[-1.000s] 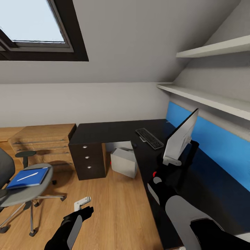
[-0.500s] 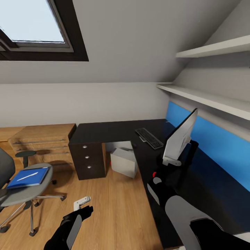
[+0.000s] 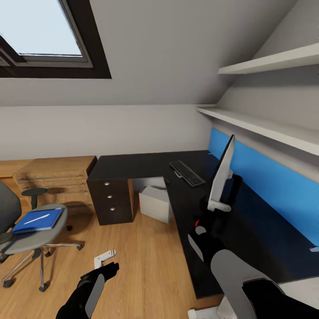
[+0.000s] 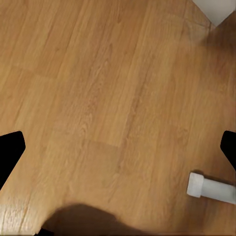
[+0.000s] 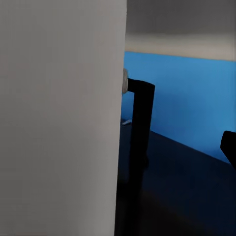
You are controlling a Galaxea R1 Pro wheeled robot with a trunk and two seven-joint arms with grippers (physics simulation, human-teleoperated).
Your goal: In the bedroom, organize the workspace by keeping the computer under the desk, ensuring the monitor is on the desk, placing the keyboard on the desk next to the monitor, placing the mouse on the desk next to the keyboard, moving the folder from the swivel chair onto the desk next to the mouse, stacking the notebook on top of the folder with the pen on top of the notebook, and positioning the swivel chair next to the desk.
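The black L-shaped desk [image 3: 133,166] carries the keyboard [image 3: 187,173] and, beside it, the monitor [image 3: 220,177], seen nearly edge-on with its pale back toward me. The computer [image 3: 155,204] stands under the desk. On the swivel chair [image 3: 26,241] at the left lies the blue folder [image 3: 37,220] with the pen [image 3: 36,218] on it. The notebook is out of view. My left gripper [image 3: 106,262] hangs open over bare floor. My right gripper [image 3: 200,223] sits just short of the monitor's back [image 5: 59,118], one finger [image 5: 229,145] spread wide.
A blue wall panel [image 3: 266,186] runs behind the desk under two white shelves [image 3: 266,126]. A light wooden drawer unit [image 3: 57,175] stands left of the desk's black drawers [image 3: 110,199]. Open wooden floor [image 4: 108,98] lies between chair and desk.
The whole picture has shifted slightly left and the desk's near end now shows, so the camera moved. The monitor appears more edge-on. Both arms hold the same place in the view.
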